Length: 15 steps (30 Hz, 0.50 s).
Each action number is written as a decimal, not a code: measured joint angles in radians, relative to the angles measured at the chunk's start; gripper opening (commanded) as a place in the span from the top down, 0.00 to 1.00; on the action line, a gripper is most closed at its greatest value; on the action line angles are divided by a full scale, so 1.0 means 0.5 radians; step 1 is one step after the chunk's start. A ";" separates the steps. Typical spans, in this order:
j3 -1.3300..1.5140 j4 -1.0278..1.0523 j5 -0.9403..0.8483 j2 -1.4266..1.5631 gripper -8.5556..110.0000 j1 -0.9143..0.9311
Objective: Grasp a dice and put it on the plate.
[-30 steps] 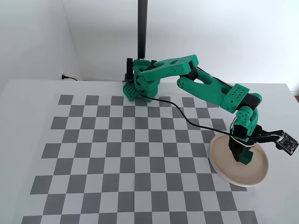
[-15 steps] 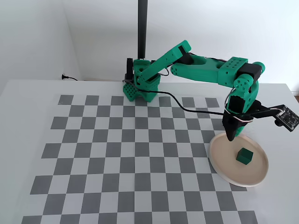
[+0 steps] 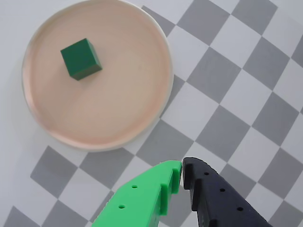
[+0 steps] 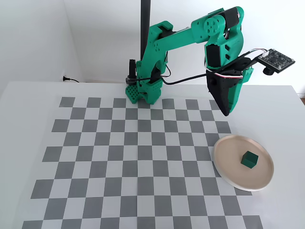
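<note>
- Dark green against pale pink: the dice [image 3: 81, 58] sits flat inside the plate [image 3: 156, 101], a little off centre, and nothing touches it. The fixed view agrees, with the dice [image 4: 249, 159] resting on the plate [image 4: 224, 164] at the right edge of the checkerboard mat [image 4: 119, 157].
- My gripper [image 3: 182, 176] hangs above the mat, well clear of the plate, its green and black fingers pressed together and holding nothing.
- I judge the placing done; what remains is the retreat.
- Next I would fold the arm [image 4: 181, 40] back toward its base, keeping height so the tips do not clip the plate's rim.
- No brand, label or writing is readable in either view.
</note>
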 measured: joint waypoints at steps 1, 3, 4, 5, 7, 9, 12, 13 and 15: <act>0.071 0.000 0.000 0.077 0.96 0.006; 0.218 0.000 0.000 0.233 0.96 0.012; 0.301 -0.003 0.000 0.316 0.96 0.015; 0.393 -0.009 0.000 0.405 0.96 0.015; 0.638 -0.064 0.021 0.611 0.96 0.012; 0.930 -0.166 0.034 0.841 0.96 0.037; 1.362 -0.310 0.052 1.172 0.96 0.126; 1.491 -0.353 0.055 1.270 0.96 0.156; 1.718 -0.430 0.052 1.445 0.96 0.215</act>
